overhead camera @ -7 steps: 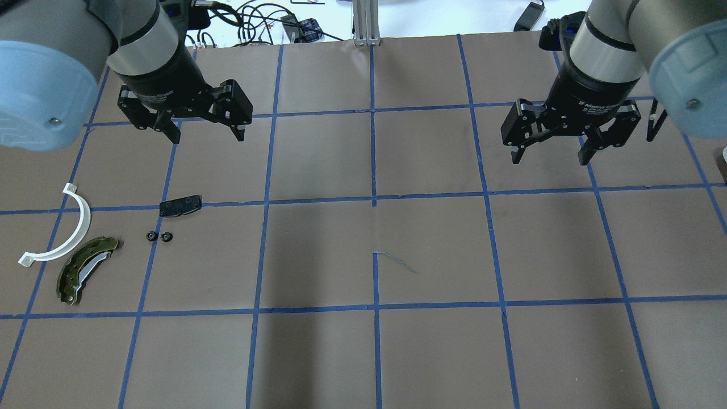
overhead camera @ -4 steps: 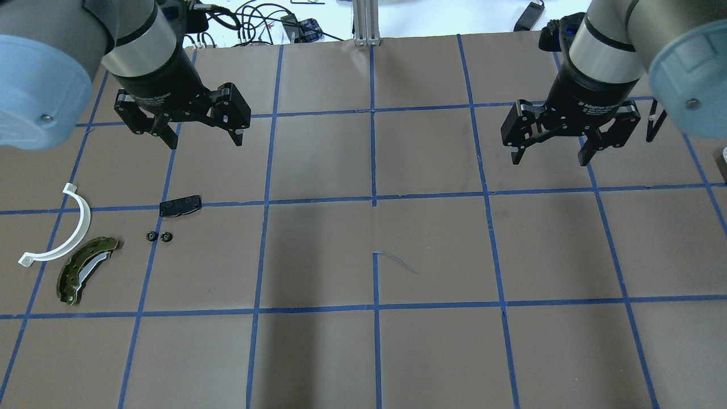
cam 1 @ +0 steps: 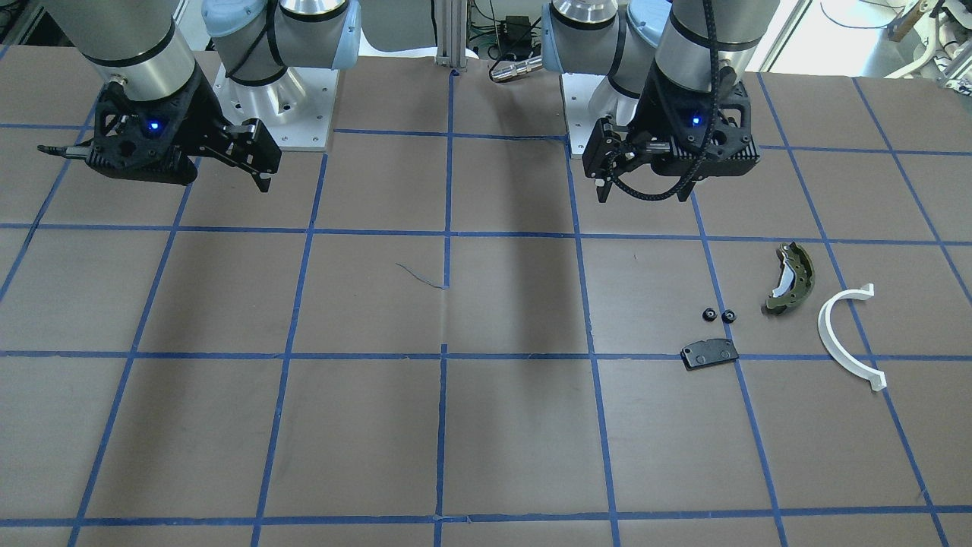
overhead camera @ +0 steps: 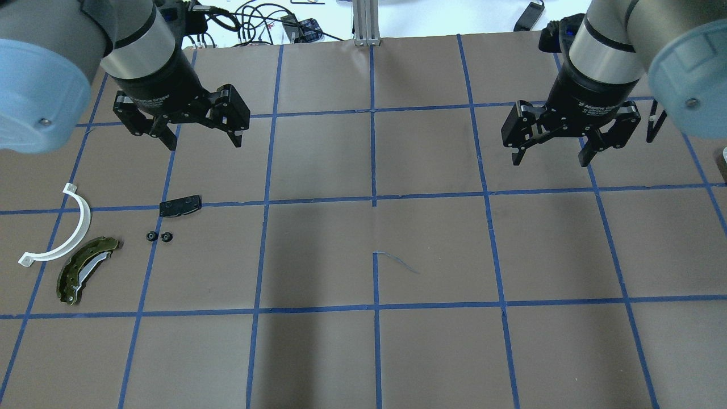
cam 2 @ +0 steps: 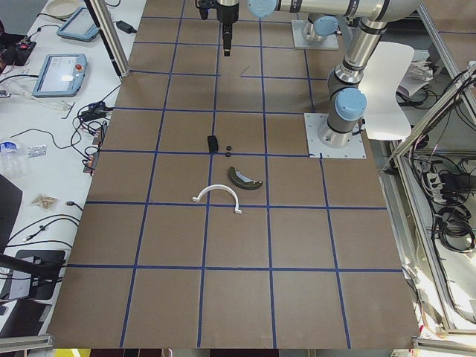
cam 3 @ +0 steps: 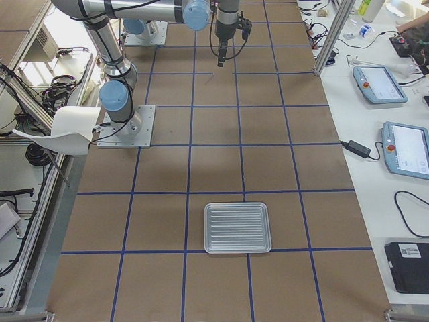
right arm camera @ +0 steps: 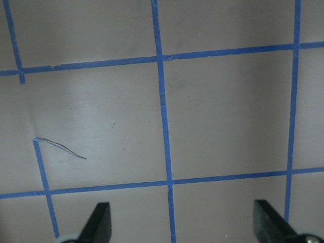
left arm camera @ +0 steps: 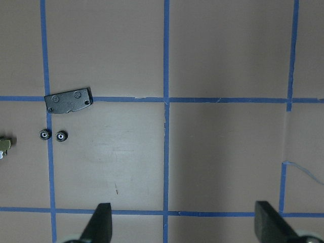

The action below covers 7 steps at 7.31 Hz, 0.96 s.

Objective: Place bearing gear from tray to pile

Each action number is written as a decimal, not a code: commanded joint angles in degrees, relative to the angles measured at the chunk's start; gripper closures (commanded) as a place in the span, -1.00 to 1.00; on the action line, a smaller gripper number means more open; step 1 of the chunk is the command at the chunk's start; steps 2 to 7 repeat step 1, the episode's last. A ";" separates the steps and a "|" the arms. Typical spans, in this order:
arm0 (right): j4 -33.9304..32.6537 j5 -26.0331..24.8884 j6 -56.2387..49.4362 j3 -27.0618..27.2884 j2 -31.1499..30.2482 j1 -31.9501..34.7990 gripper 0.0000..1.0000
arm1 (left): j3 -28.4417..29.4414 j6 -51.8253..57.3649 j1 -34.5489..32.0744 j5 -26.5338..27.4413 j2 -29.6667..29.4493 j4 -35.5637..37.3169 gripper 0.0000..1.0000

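Two small black bearing gears (overhead camera: 151, 237) (overhead camera: 166, 237) lie side by side on the table. They sit among the pile: a flat black plate (overhead camera: 180, 205), a white half-ring arc (overhead camera: 62, 230) and an olive-green brake shoe (overhead camera: 85, 270). The left wrist view shows the gears (left arm camera: 45, 134) (left arm camera: 62, 135) below the plate (left arm camera: 69, 101). My left gripper (overhead camera: 203, 142) hangs open above the table, beyond the pile, holding nothing. On the other side of the table my right gripper (overhead camera: 550, 161) is open and empty too. The ridged metal tray (cam 3: 237, 227) shows in the exterior right view, with nothing in it.
Brown paper with a blue tape grid (overhead camera: 374, 201) covers the table. A loose blue tape strand (overhead camera: 397, 262) lies near the middle. Cables and devices (overhead camera: 255, 23) crowd the far edge, and tablets (cam 3: 405, 147) sit on the side bench.
My left gripper has hardly moved, still open. The right gripper and the parts on the table have hardly moved.
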 commanded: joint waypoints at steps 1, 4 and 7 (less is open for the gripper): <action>-0.28 0.06 -0.04 0.00 0.00 0.00 -1.00 | -0.03 0.13 -0.02 0.21 0.05 -0.15 -1.00; -0.28 0.06 -0.04 0.00 0.00 0.00 -1.00 | -0.03 0.13 -0.02 0.21 0.05 -0.15 -1.00; -0.28 0.06 -0.04 0.00 0.00 0.00 -1.00 | -0.03 0.13 -0.02 0.21 0.05 -0.15 -1.00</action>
